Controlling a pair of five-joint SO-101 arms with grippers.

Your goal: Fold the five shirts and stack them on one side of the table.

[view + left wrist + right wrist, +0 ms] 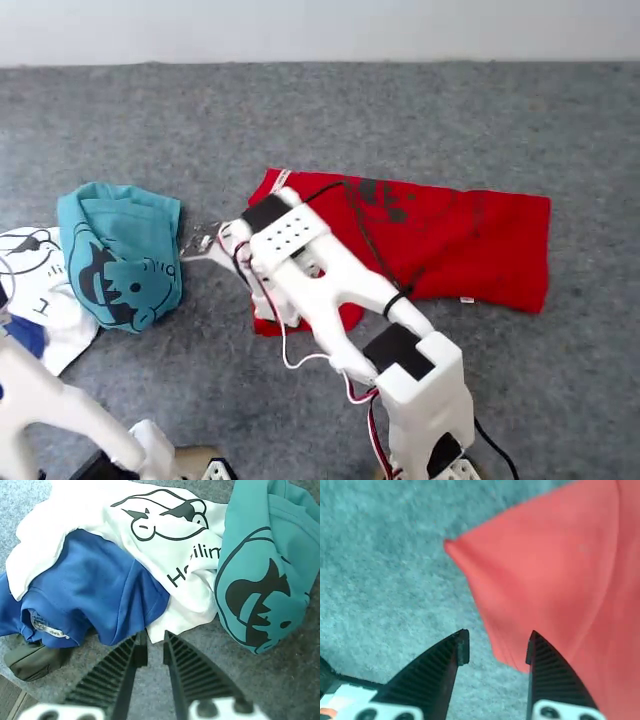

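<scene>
Since the red shirt [560, 570] is limp, light cloth, the right gripper [497, 645], jaws apart and empty, should pinch the edge lying just ahead between them; the left gripper [155, 642] is barely parted and empty, held well above the table.

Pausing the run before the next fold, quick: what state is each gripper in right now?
Left gripper: slightly open, holding nothing.
Right gripper: open at the edge of the red shirt, nothing gripped.
</scene>
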